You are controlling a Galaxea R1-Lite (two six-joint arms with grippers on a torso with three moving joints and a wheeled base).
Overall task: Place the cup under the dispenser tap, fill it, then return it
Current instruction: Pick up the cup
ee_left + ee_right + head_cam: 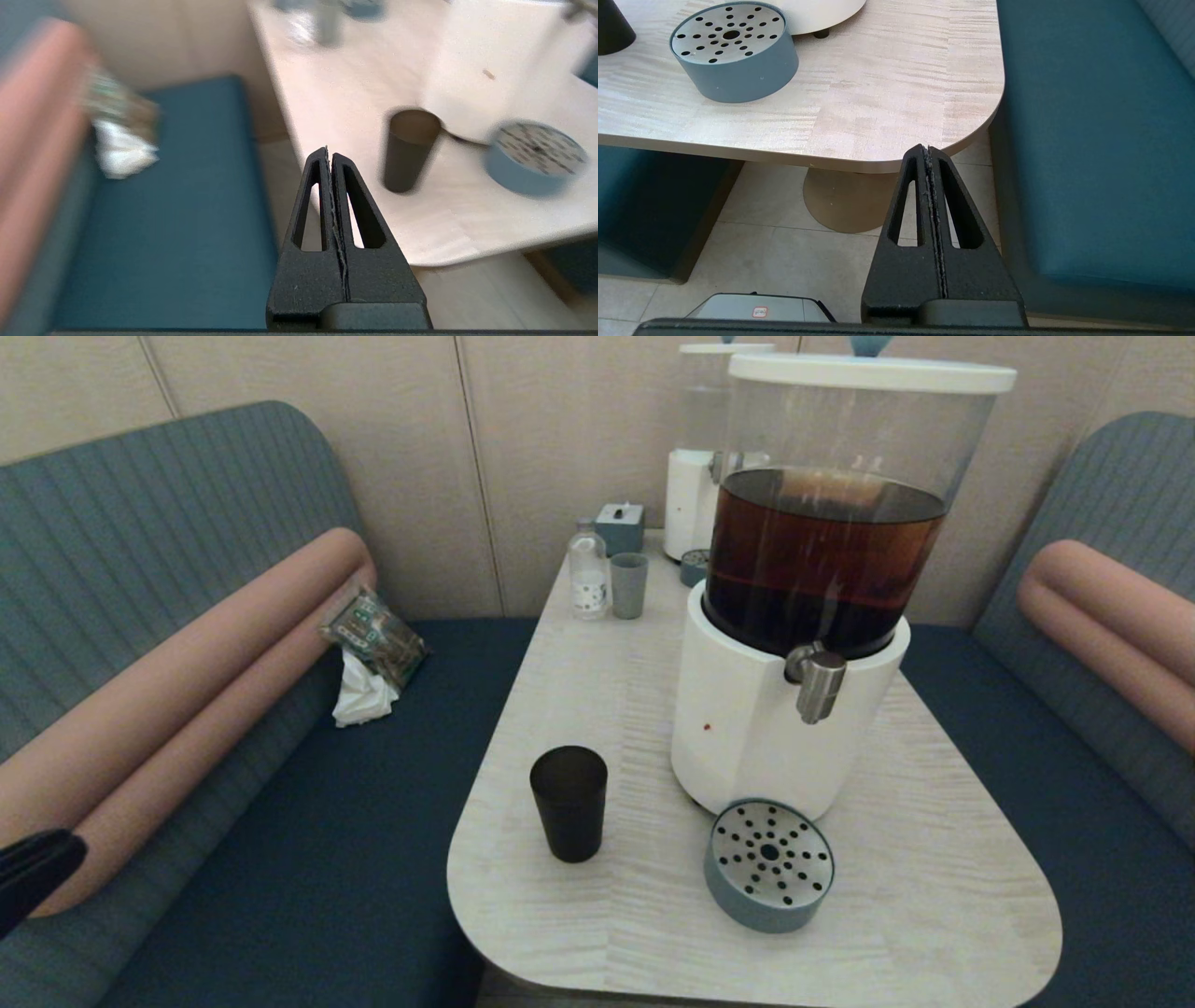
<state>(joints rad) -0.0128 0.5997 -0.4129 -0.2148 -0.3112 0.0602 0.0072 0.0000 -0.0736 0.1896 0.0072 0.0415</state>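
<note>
Leftmost, the left gripper (331, 154) is seen off the table's (607, 915) near-left corner, over the blue bench seat (308, 859), fingers pressed together and empty. Next, the black cup (569, 803) is found upright on the table, just left of the dispenser's white base (747, 719) and perforated drip tray (768, 864), well apart from the steel tap (819, 683). Rightmost, the right gripper (928, 151) is held below the table's near-right corner, fingers likewise together.

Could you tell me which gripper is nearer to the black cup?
Left. The left gripper sits off the table's edge beside the black cup; the right gripper hangs below the near-right corner.
</note>
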